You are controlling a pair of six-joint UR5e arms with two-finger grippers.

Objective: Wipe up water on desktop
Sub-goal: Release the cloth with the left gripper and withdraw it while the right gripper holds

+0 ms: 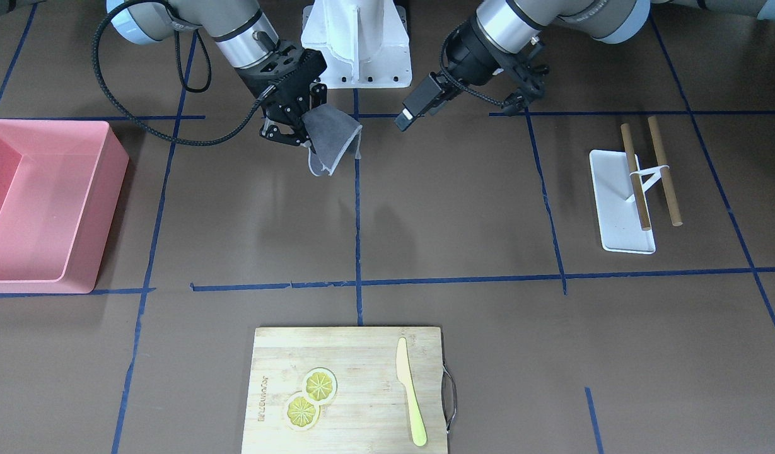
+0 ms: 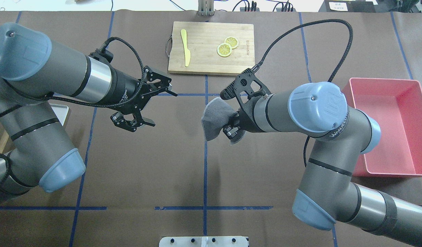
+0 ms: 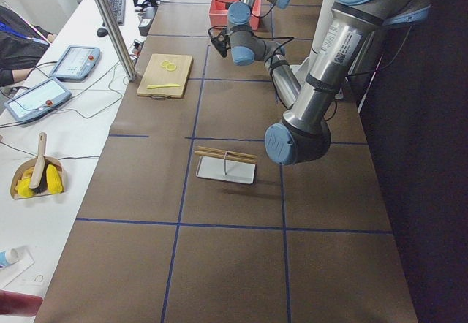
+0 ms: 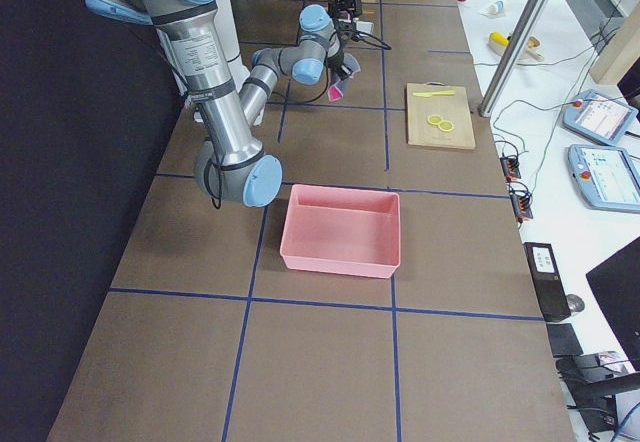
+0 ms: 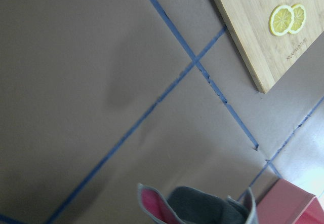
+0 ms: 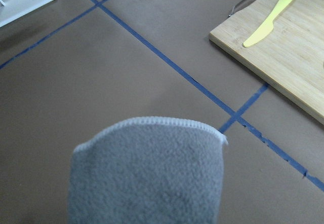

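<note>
The desktop point(image 1: 463, 208), brown and gridded in blue tape, lay beneath everything. No water could be made out on it in any view. If a wet patch existed, the matte surface did not show it.

The right gripper point(image 2: 231, 120) was clamped on a grey cloth point(image 2: 213, 120), which hung near the central tape line. Judging by the shadow beneath it, the cloth was held off the surface, so it was being carried rather than used to wipe. The left gripper point(image 2: 164, 109) hovered well apart from the cloth with its jaws spread and nothing between them, evidently kept clear of the working arm.

A pink bin point(image 1: 119, 164) stood at the end of the desktop on the robot's right, possibly to receive the cloth. A wooden cutting board point(image 1: 362, 366) sat at the far edge, away from the cloth. A white tray point(image 1: 614, 208) with two brown rods point(image 1: 664, 170) lay on the robot's left. The board carried a yellow knife point(image 1: 411, 403) and two lemon slices point(image 1: 311, 397).

The left wrist camera showed a pink lining point(image 5: 152, 209) on the cloth, where the overhead and front views showed only grey. In the right wrist view the cloth filled the foreground and hid the jaws. The overhead view showed the grip itself.
</note>
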